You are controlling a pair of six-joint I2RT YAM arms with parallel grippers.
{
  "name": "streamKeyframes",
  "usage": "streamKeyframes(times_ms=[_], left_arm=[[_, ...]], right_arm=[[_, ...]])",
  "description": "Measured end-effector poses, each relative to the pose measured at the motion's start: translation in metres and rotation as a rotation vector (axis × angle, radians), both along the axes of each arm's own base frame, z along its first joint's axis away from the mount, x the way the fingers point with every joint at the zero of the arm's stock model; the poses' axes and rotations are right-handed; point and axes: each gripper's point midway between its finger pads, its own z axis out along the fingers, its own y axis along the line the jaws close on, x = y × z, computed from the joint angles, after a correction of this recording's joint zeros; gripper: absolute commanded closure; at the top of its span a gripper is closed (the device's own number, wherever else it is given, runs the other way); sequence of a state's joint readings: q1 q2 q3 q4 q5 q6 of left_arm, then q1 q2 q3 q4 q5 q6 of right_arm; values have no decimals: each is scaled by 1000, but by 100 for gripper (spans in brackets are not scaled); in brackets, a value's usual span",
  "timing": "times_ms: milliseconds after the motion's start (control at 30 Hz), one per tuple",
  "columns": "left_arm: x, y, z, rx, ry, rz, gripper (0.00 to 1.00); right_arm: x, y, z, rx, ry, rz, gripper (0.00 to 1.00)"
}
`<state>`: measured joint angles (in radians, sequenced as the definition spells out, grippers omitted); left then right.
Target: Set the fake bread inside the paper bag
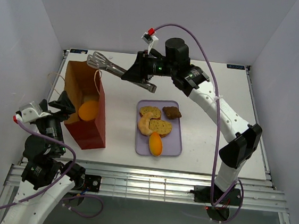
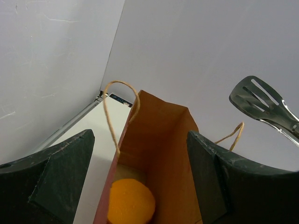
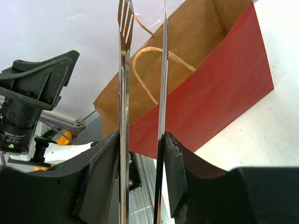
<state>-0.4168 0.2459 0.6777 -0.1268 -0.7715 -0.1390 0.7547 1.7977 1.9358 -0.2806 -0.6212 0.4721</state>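
The paper bag (image 1: pixel 91 130) stands open at the left, with an orange bun (image 1: pixel 88 110) inside. More fake bread lies on the lavender tray (image 1: pixel 173 146): round crusted slices (image 1: pixel 161 126), a pale crescent (image 1: pixel 144 123), an orange piece (image 1: pixel 156 143) and a brown piece (image 1: pixel 172 112). My right gripper (image 1: pixel 135 73) is shut on metal tongs (image 1: pixel 99 60), whose empty tips hang over the bag's far edge. My left gripper (image 1: pixel 62 104) is open at the bag's near-left rim. In the left wrist view its fingers (image 2: pixel 56 177) stand either side of the bag mouth (image 2: pixel 163 135), with the bun (image 2: pixel 131 203) below.
White walls close in the table on three sides. The tongs (image 2: pixel 261 100) show at the right of the left wrist view. In the right wrist view the tong arms (image 3: pixel 124 93) point at the bag (image 3: pixel 219 88), with the left arm (image 3: pixel 32 102) behind it.
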Motion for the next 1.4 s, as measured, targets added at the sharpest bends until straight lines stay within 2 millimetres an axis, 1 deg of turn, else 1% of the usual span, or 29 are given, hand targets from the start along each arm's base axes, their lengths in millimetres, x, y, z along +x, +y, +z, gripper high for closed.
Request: streamKeyframes(times_ms=[133,233,300,400,467,533,567,633,700,800,867,1033,1167,1333,1400], left_arm=[[0,0,0,0,0,-1,9],[0,-1,0,1,0,-5,9],[0,-1,0,1,0,-6,9],[0,-1,0,1,0,-6,9],[0,-1,0,1,0,-6,9],[0,-1,0,1,0,-7,9],[0,-2,0,1,-1,-8,9],[0,-2,0,2,-1,-9,9],[0,-2,0,2,0,-9,9],[1,-2,0,2,0,-9,9],[1,-2,0,2,0,-9,9],[1,-2,0,3,2,-10,8],[2,-3,-1,5,4,-13,7],[3,-4,-1,9,8,-18,7],[4,-5,-1,9,8,-19,7]], right_arm=[[1,-4,7,6,-15,-26,53],[-4,-15,22,23,-45,-57,52],[-12,-27,35,40,-71,-78,52],[-29,-55,57,72,-115,-119,52],[-41,-73,68,96,-149,-146,52],[-52,-90,70,105,-168,-176,52],[-55,-97,68,108,-178,-195,52],[-61,-111,55,91,-173,-230,52],[-63,-121,37,66,-160,-263,52],[-60,-138,6,14,-126,-326,52],[-58,-153,-15,-26,-104,-383,51],[-60,-188,-56,-92,-68,-499,51],[-61,-213,-98,-167,-20,-583,51],[-59,-238,-155,-308,65,-662,51],[-60,-246,-170,-355,91,-685,50]])
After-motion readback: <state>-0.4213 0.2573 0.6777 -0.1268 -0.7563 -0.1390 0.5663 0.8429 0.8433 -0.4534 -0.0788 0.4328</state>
